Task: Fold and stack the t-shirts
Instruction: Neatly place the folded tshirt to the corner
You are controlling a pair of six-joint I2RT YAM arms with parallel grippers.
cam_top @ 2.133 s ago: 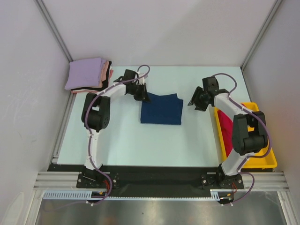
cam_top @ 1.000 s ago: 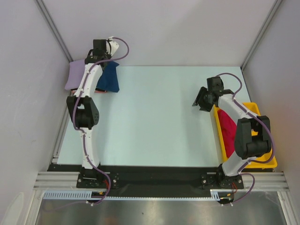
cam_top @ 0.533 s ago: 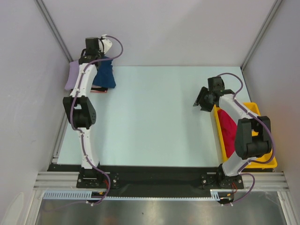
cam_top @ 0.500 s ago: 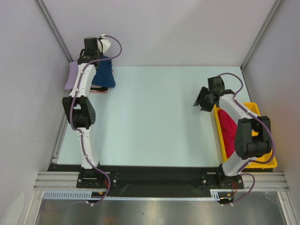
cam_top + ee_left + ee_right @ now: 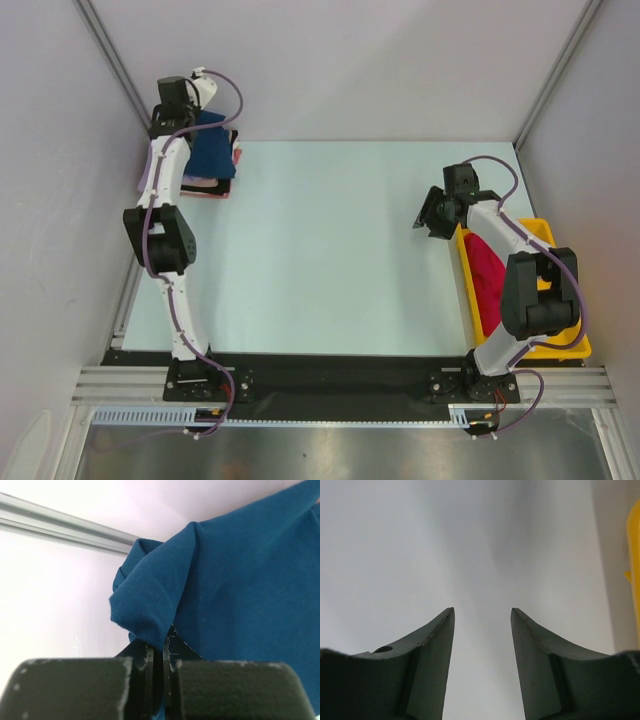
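My left gripper (image 5: 190, 118) is at the far left corner, shut on the folded navy blue t-shirt (image 5: 210, 152). In the left wrist view the jaws (image 5: 159, 652) pinch a folded edge of the navy shirt (image 5: 240, 590). The shirt hangs over the stack of folded shirts (image 5: 222, 182), of which only a pink and black edge and a sliver of lavender (image 5: 141, 178) show. A crimson shirt (image 5: 488, 268) lies in the yellow tray (image 5: 560, 345). My right gripper (image 5: 430, 215) is open and empty over the table, left of the tray; its jaws (image 5: 482, 615) stand apart.
White walls and aluminium frame posts close in the back and sides. The left arm stretches along the left edge of the pale table (image 5: 330, 250). The tray's yellow rim (image 5: 635, 540) shows at the right of the right wrist view.
My left gripper has carried the navy shirt from the table's middle to the far left corner, over the stack. The right arm has barely moved.
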